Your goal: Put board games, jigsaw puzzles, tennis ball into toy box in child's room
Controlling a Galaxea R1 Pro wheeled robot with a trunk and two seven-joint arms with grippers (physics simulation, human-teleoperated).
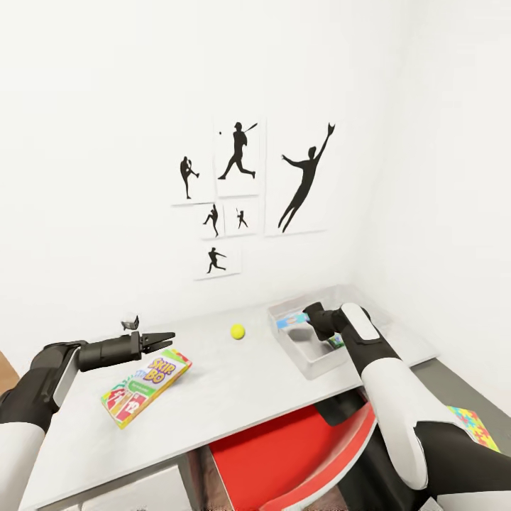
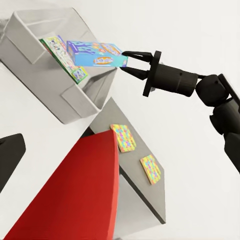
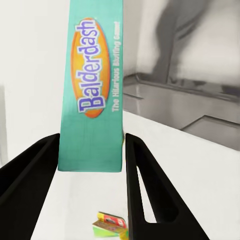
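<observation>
Well, the right gripper (image 2: 126, 61) was clamped on the blue board game (image 2: 97, 54), its two dark fingers (image 3: 145, 195) squeezing the teal edge lettered Balderdash, and the box hung tilted above the open toy box (image 1: 305, 355). Inside that grey bin the white-and-green board game (image 2: 62, 55) already leaned against a sloping wall, right beside the held one. Out on the far side, the left gripper (image 1: 162, 339) hovered with its jaws spread and nothing between them, just above the SKIP-BO game (image 1: 145, 387) lying flat on the table (image 1: 241, 383). The tennis ball (image 1: 237, 331) sat between the SKIP-BO box and the bin, apart from both. Lower down, two jigsaw puzzles (image 2: 123, 137) lay flat on a dark grey surface (image 2: 145, 195) beyond the table's end, with a red chair (image 1: 284, 454) tucked below the desk edge.
</observation>
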